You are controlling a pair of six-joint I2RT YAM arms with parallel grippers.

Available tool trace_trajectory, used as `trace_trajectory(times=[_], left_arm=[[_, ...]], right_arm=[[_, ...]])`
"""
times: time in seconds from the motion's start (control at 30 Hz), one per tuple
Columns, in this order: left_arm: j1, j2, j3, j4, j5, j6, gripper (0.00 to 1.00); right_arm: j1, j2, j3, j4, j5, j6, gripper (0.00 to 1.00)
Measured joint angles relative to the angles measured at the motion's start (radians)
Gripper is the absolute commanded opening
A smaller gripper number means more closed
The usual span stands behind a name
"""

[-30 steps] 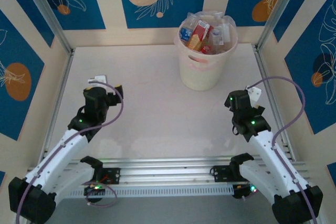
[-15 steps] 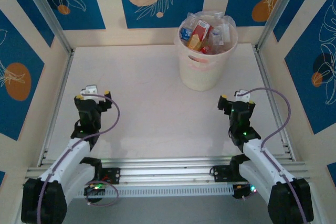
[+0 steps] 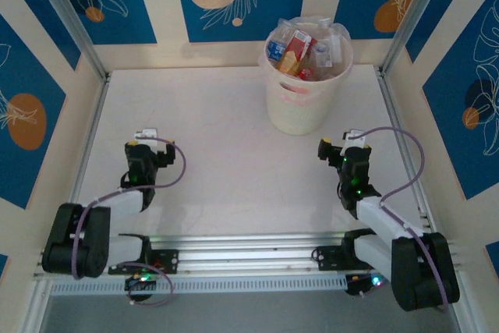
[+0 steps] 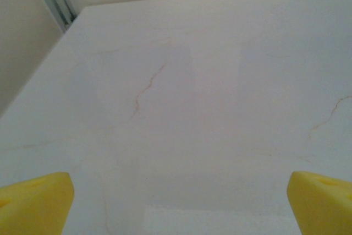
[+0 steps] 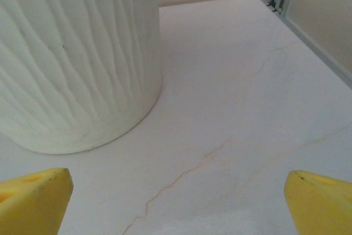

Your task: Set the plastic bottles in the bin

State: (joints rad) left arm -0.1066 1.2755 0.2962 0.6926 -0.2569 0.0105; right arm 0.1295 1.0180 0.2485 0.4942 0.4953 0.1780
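Note:
The cream-white bin (image 3: 306,103) stands at the back of the table, right of centre. Several plastic bottles (image 3: 300,48) with red, orange and blue labels are heaped inside its clear liner. My left gripper (image 3: 145,146) sits low over the bare table at the near left, open, its yellow fingertips (image 4: 33,202) wide apart with nothing between them. My right gripper (image 3: 341,146) is open too, below and right of the bin. In the right wrist view the bin's ribbed wall (image 5: 77,53) rises at the upper left, ahead of the empty yellow fingertips (image 5: 322,202).
The white marble-look table (image 3: 226,138) has faint orange veins. Metal frame posts and rails (image 3: 86,146) run along both sides, with blue patterned walls behind. An aluminium rail (image 3: 249,251) carries the arm bases at the near edge.
Both arms have folded back toward their bases over the last second. Each gripper has come down lower over the table. The bin and bottles have not moved.

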Motion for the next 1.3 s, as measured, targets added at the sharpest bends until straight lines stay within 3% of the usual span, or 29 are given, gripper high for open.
trace_trajectory(times=[0.4, 0.97, 1.3], left_arm=[[0.002, 0.259, 0.071, 0.122, 0.082, 0.008, 0.99], [0.009, 0.262, 0.079, 0.130, 0.119, 0.019, 0.99], [0.009, 0.262, 0.079, 0.130, 0.120, 0.019, 1.00]], right_arm=[[-0.001, 0.144, 0.031, 0.086, -0.058, -0.017, 0.99], [-0.002, 0.413, 0.112, 0.261, -0.195, -0.125, 0.99], [-0.136, 0.504, 0.129, 0.316, -0.408, -0.106, 0.99]])
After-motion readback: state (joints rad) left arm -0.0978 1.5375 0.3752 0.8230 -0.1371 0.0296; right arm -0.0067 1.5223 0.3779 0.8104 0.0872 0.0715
